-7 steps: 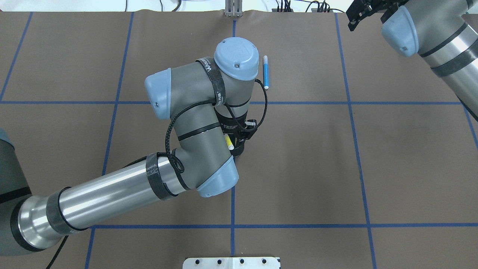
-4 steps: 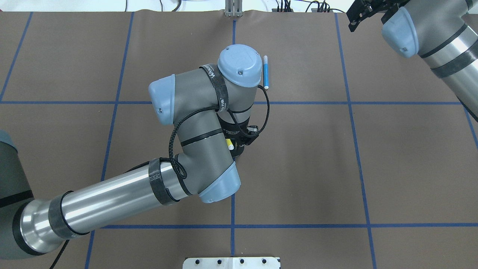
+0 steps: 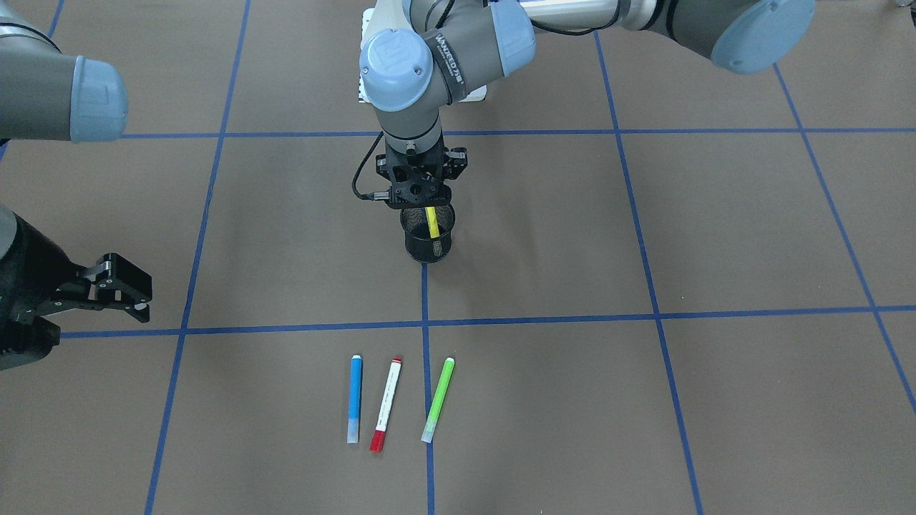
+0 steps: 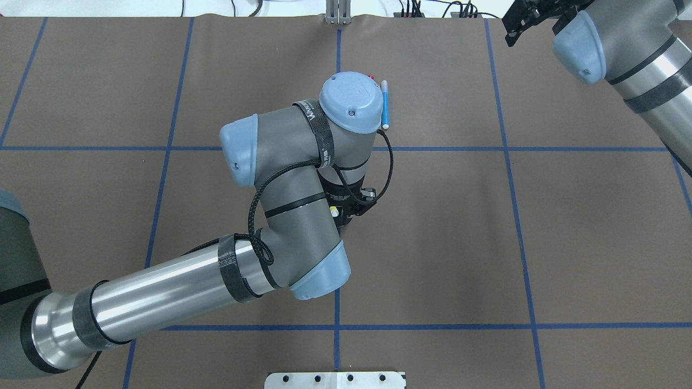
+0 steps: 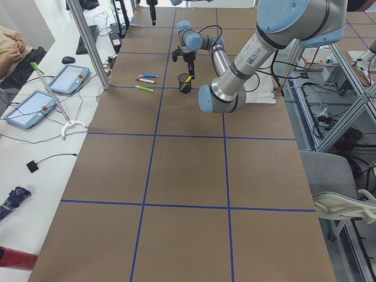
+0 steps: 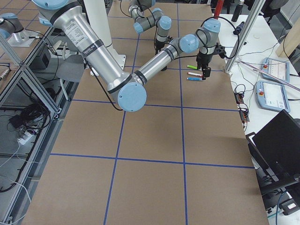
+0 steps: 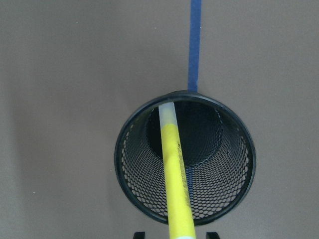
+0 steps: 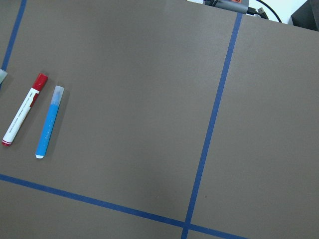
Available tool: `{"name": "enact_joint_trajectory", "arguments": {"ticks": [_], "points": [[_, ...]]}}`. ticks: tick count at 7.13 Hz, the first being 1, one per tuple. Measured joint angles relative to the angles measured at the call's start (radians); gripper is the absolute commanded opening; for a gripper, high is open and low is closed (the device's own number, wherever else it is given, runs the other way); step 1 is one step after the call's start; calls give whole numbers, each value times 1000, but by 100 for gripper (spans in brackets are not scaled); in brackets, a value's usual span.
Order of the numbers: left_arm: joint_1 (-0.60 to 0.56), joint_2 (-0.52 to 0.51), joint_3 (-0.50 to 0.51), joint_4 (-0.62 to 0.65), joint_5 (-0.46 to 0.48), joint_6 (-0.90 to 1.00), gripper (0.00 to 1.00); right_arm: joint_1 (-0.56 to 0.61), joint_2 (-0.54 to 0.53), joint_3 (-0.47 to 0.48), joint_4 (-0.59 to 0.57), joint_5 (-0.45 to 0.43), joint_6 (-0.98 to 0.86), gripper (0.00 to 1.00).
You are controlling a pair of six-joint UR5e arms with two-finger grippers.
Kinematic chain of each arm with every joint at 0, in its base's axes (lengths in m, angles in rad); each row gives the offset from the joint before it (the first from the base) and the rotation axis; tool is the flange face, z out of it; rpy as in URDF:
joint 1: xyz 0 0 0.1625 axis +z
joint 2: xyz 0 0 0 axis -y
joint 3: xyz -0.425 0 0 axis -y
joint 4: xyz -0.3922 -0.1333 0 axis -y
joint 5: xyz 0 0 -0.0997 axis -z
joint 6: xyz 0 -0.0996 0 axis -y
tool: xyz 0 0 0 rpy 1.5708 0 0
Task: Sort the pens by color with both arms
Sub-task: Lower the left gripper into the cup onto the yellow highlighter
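My left gripper point(image 3: 421, 199) hangs straight over the black mesh cup point(image 3: 427, 247) at the table's middle. The yellow pen point(image 7: 174, 164) leans inside the cup, its pale tip at the floor's far edge. In the left wrist view the fingertips point(image 7: 139, 234) stand apart from the pen on both sides, so the gripper is open. The blue pen point(image 3: 354, 398), the white pen with red ends point(image 3: 386, 404) and the light green pen point(image 3: 438, 399) lie side by side beyond the cup. My right gripper point(image 3: 145, 298) is open and empty, held off to the side of them.
Blue tape lines point(image 3: 544, 318) divide the brown table cover into squares. The white mounting base point(image 4: 335, 380) sits at the robot's edge. A metal post point(image 4: 338, 13) and cables stand at the far edge. Tablets point(image 5: 70, 79) lie on the side bench.
The left arm's wrist joints have shifted right and toward the robot over the cup. Less of the yellow pen shows beside the forearm. The right arm has barely moved.
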Motion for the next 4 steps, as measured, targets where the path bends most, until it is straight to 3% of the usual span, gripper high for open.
{"name": "enact_joint_trajectory", "arguments": {"ticks": [2, 4], "points": [[0, -3, 33, -39, 0, 0, 25, -2, 0, -1, 0, 0, 0, 100], [0, -5, 45, -53, 1, 1, 23, -4, 0, -1, 0, 0, 0, 100]]}}
